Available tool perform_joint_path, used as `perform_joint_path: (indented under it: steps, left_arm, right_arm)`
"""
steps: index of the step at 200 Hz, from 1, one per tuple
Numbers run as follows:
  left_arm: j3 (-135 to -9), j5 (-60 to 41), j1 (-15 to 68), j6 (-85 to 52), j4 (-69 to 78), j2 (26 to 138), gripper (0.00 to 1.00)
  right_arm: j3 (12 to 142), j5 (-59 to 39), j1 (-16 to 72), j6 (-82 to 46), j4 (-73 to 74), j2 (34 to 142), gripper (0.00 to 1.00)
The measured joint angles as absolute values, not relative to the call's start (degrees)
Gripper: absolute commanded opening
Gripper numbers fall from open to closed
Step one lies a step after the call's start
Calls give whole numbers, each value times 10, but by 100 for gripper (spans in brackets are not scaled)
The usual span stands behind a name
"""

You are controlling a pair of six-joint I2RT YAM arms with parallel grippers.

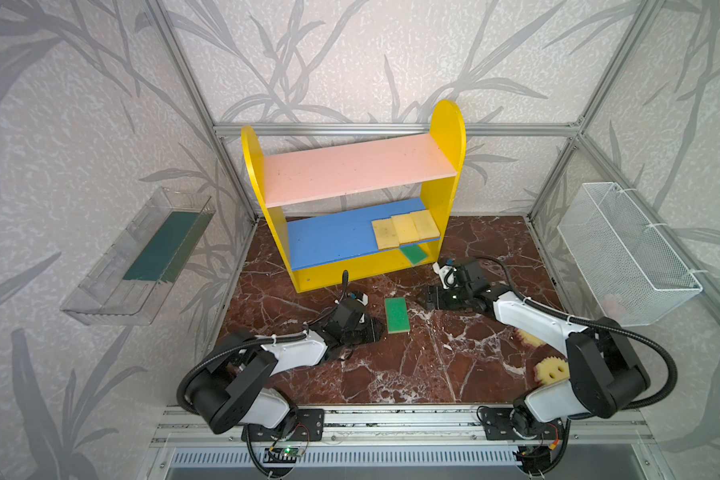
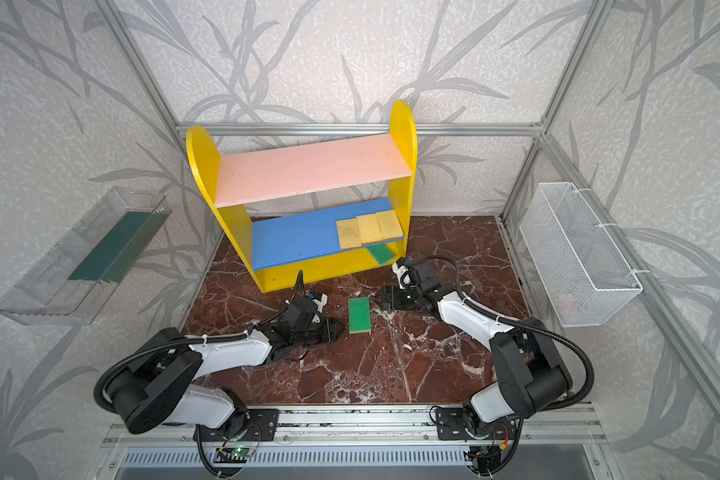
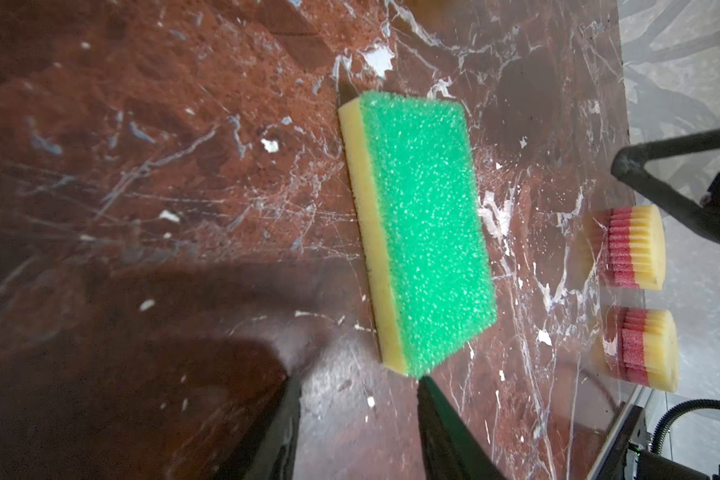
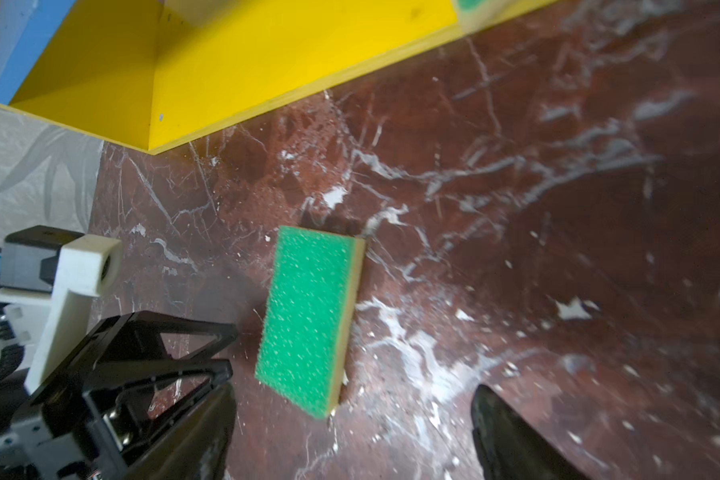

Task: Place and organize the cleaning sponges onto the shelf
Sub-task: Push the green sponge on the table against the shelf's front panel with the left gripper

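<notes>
Our left hand, half-open and empty, sits just beside the green sponge on the worktop. Our right hand gapes wide opposite, empty too.

A green-faced sponge lies flat on the floor before the shelf, whose blue board carries three yellow sponges side by side at its right end, with a green sponge askew on the base beneath and two round sponges far right.
</notes>
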State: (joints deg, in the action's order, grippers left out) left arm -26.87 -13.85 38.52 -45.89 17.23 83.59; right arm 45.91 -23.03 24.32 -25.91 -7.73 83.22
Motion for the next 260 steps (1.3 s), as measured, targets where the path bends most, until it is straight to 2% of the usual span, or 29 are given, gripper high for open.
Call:
perform_joint_path:
  steps: [46,101,123,161,260]
  left_arm:
    - [-304,-146,389,-479,215,887,47]
    - [-327,-146,404,-503,253,944,39]
    - [-329,-139,408,-511,252,944,32]
    - [-329,-127,409,-516,251,944,14]
    - [-329,-85,396,-520,291,925,12]
  right_arm:
    - [406,-258,214,-257,-83,739,85]
    - [403,-267,213,-256,-91,724,84]
    - [403,-269,213,-256,-93,714,84]
    - [403,-271,209,-256,-93,704,83]
    - [385,-270,199,-258,-94,674,83]
